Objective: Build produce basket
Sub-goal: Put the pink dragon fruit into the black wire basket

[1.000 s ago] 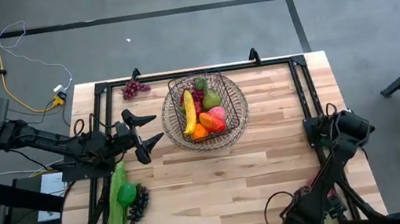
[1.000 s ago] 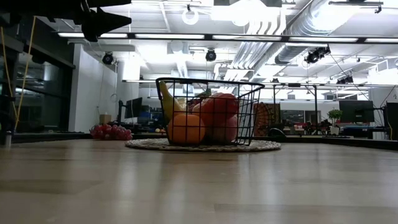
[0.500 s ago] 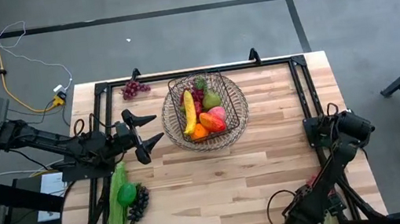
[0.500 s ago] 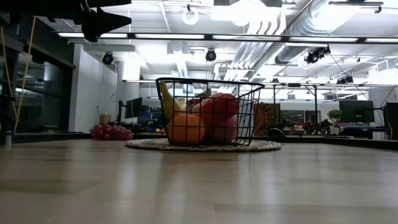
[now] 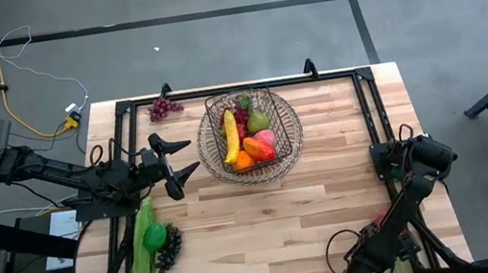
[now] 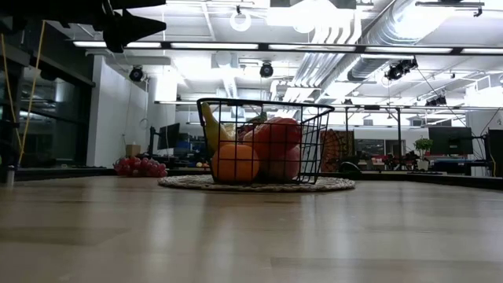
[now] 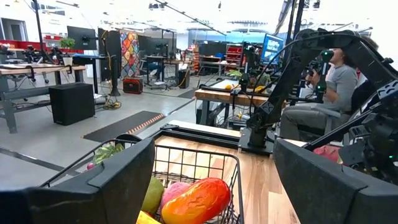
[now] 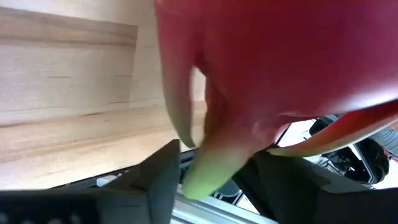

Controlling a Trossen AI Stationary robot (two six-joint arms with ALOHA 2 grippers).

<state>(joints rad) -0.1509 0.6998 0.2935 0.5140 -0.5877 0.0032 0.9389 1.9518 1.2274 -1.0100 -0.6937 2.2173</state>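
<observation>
The wire-mesh basket (image 5: 213,122) stood on a round woven tray (image 5: 294,134) at the far middle of the wooden worktop (image 5: 330,191), already heaped with a banana (image 5: 230,136), a pear (image 5: 258,120) and an orange (image 5: 243,160).

The left hand (image 5: 193,156) hovered just beside the basket, spread wide and empty.

The right hand (image 5: 365,262) was at the near edge, against a pink dragon fruit (image 8: 280,56). Whether it gripped the fruit could not be told.

**Risks**
- The dragon fruit looked smooth and rounded, with soft green-tipped flaps. A shallow grip would probably slip.
- The heap was high, so added fruit could roll over the thin wire rim.
- The long leafy green vegetable (image 5: 138,259) could snag in the mesh.
</observation>
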